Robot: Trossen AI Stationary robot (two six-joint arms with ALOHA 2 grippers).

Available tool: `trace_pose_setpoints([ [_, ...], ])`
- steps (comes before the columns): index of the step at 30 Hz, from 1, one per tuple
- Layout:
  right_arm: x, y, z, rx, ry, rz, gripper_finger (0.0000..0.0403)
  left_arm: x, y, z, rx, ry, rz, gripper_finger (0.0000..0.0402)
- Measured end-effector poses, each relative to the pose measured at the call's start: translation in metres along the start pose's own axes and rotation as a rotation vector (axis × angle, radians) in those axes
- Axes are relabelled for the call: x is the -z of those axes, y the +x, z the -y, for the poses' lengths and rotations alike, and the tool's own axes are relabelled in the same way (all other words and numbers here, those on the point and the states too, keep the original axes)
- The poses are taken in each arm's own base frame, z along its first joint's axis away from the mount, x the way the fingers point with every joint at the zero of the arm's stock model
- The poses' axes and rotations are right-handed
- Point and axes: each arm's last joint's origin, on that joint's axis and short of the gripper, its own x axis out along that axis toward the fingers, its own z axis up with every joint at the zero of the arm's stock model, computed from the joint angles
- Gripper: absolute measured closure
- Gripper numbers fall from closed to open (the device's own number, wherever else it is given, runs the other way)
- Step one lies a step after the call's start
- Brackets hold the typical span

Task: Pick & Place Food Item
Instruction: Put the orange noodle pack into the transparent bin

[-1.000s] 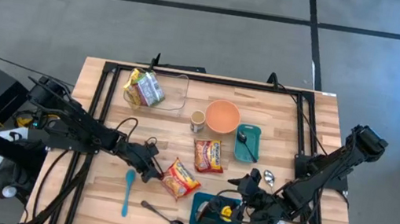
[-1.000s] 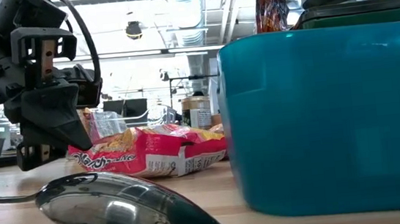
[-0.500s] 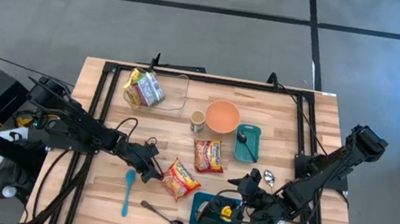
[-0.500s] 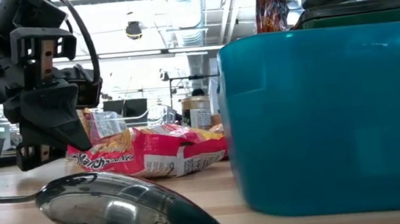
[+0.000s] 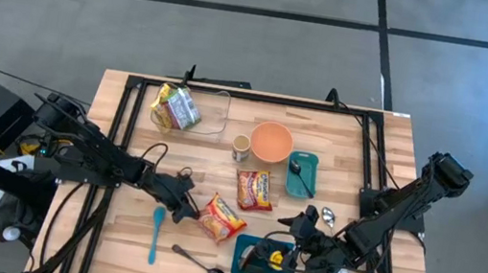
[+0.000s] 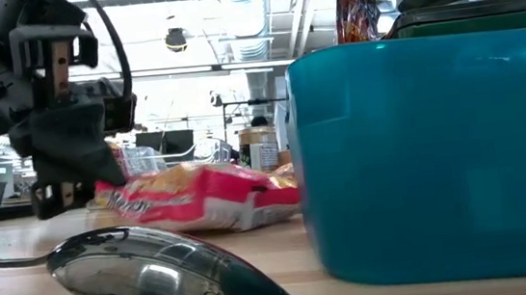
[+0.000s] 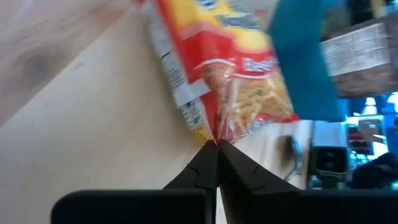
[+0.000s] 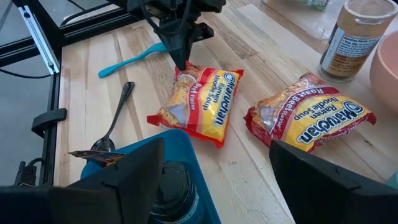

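Observation:
A red and yellow ramen packet (image 5: 220,218) (image 8: 199,106) lies near the table's middle, and my left gripper (image 5: 187,207) (image 7: 216,146) is shut on its left end. In the low view this gripper (image 6: 65,200) stands at the packet's (image 6: 200,197) left. A second ramen packet (image 5: 254,189) (image 8: 311,118) lies flat just beyond it. My right gripper (image 5: 302,237) hangs open above a teal container (image 5: 263,258) (image 8: 177,168) at the near edge and touches nothing. My left gripper pinches the packet's sealed end at one corner (image 7: 213,132) between its two fingertips. The fingers come from the table's left, slanting downward. The packet's held corner (image 8: 182,70) sits at the fingertips, and the rest of it stretches away toward the teal container, resting on the table.
An orange bowl (image 5: 271,142), a small jar (image 5: 240,148) and a teal tray with a spoon (image 5: 301,174) stand beyond the packets. A clear box with packets (image 5: 192,109) sits far left. A blue spoon (image 5: 155,233) and a metal spoon (image 5: 200,266) lie near the front.
My left gripper has rolled slightly where it stands. In the low view the held end of the ramen packet has tipped up a little, while its other end stays on the table. My right gripper has kept still.

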Motion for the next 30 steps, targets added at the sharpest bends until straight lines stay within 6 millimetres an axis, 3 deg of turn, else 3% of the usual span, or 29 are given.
trace_pose_setpoints([
  [19, -0.001, 0.001, 0.001, 0.005, 0.002, 0.0, 0.0117, -0.013, -0.008, 0.025, 0.227, 0.119, 0.143, 0.0401],
  [30, -0.001, 0.001, 0.001, 0.005, -0.001, 0.0, 0.0117, -0.031, -0.052, 0.056, 0.373, 0.35, 0.375, 0.0401],
])
